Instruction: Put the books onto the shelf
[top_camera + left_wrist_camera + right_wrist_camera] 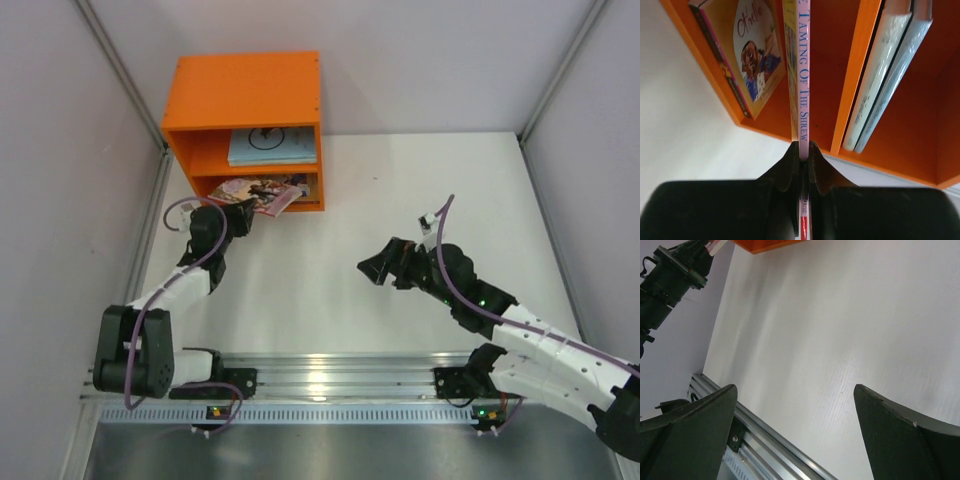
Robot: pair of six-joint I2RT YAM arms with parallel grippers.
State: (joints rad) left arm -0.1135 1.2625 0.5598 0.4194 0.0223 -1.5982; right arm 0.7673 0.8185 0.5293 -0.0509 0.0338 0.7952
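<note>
Two pale books (270, 147) lie in the upper compartment of the shelf (245, 85). The left jaws clamp a pink book (803, 75) half inside the lower one. The right jaws gape empty. No other book shows on the desk (400, 200), so this is probably the last.

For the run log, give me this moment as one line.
left gripper: shut on pink book, partly in lower compartment of shelf | right gripper: open, empty, above table | pale books: upper compartment

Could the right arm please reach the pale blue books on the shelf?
Probably: the right gripper is open and empty, with bare table up to the shelf; the left gripper holds its book below the pale blue books.
</note>
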